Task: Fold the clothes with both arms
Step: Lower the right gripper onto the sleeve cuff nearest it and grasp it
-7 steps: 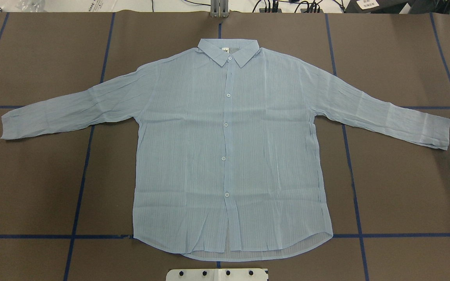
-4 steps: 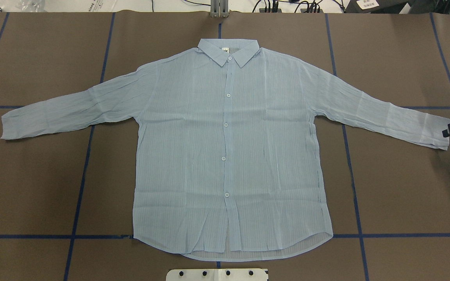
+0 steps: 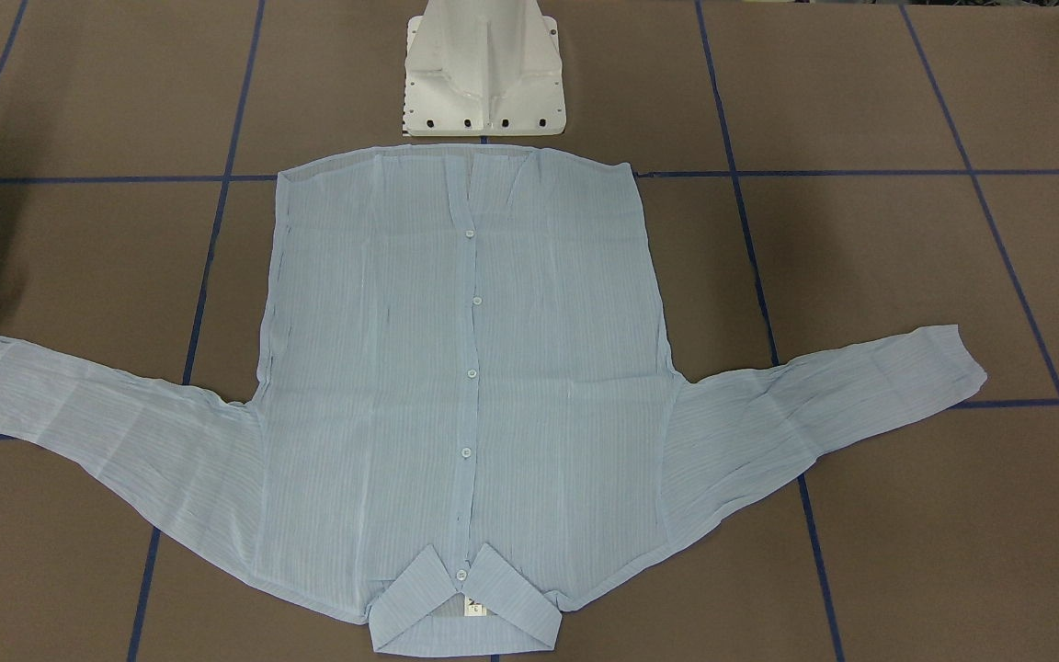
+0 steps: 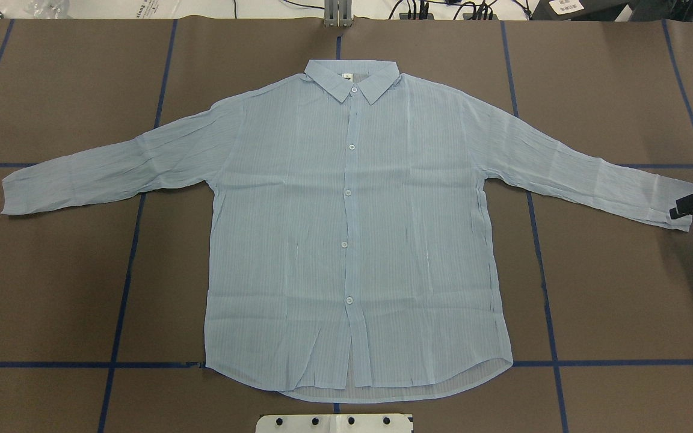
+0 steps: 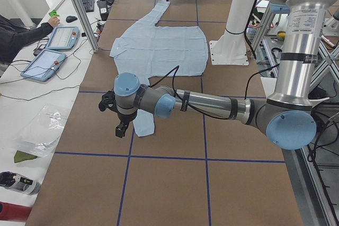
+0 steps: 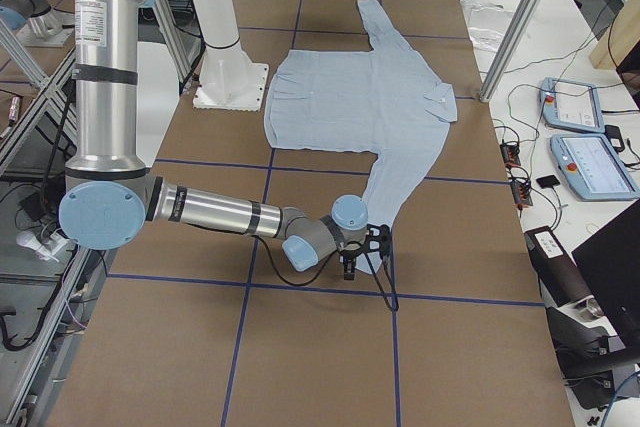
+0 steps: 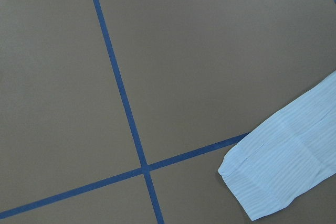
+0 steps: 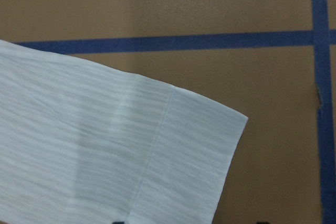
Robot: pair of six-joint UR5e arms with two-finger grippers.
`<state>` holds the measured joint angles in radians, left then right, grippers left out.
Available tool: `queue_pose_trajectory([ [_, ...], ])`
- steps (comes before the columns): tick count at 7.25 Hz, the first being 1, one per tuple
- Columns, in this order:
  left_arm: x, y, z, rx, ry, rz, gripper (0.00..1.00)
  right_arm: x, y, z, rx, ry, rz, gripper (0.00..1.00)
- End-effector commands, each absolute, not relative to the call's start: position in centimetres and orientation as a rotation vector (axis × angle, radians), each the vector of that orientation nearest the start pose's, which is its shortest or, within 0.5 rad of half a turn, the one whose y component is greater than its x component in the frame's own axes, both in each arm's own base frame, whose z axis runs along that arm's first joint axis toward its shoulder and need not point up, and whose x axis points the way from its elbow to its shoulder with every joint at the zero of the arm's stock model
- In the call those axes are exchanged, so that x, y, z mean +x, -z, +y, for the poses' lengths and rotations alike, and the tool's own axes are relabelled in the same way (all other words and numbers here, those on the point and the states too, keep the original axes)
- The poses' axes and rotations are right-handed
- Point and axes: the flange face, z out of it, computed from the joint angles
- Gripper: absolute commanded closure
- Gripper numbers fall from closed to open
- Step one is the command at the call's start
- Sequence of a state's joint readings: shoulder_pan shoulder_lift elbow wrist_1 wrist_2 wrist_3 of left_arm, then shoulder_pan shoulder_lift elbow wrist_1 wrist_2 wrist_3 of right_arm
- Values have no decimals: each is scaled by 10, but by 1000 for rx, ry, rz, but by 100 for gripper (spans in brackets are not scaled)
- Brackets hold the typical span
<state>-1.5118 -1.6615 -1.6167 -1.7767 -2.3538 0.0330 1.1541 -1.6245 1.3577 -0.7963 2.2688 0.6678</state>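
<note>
Shirt flat on brown table

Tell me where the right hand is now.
Overhead, the right hand is at the view's right edge, at the cuff of the shirt sleeve lying on that side.

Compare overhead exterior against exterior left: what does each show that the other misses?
Overhead only: the button row of the shirt and both sleeves unobstructed. No left arm is in frame.

Exterior left only: the whole left arm, the left pincer by the near cuff, an operator's hand and two tablets beside the table.

Both: the shirt lying flat and unfolded on the brown table, the right pincer at the other cuff, and the white pedestal.
</note>
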Motion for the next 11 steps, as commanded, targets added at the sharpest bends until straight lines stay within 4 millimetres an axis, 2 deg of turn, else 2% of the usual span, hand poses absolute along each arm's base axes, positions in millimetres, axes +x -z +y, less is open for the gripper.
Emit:
queue_pose_trajectory([
  [1, -31, -566, -547, 316, -222, 781, 0, -132, -709, -468, 61, -61, -831, 26],
  [8, -31, -565, -547, 317, -221, 781, 0, -134, -712, -467, 49, -59, -826, 33],
  [9, -31, -565, -547, 318, -222, 779, 0, -134, -713, -466, 47, -59, -826, 40],
  [11, -31, -562, -547, 321, -220, 780, 0, -133, -716, -465, 40, -64, -822, 45],
])
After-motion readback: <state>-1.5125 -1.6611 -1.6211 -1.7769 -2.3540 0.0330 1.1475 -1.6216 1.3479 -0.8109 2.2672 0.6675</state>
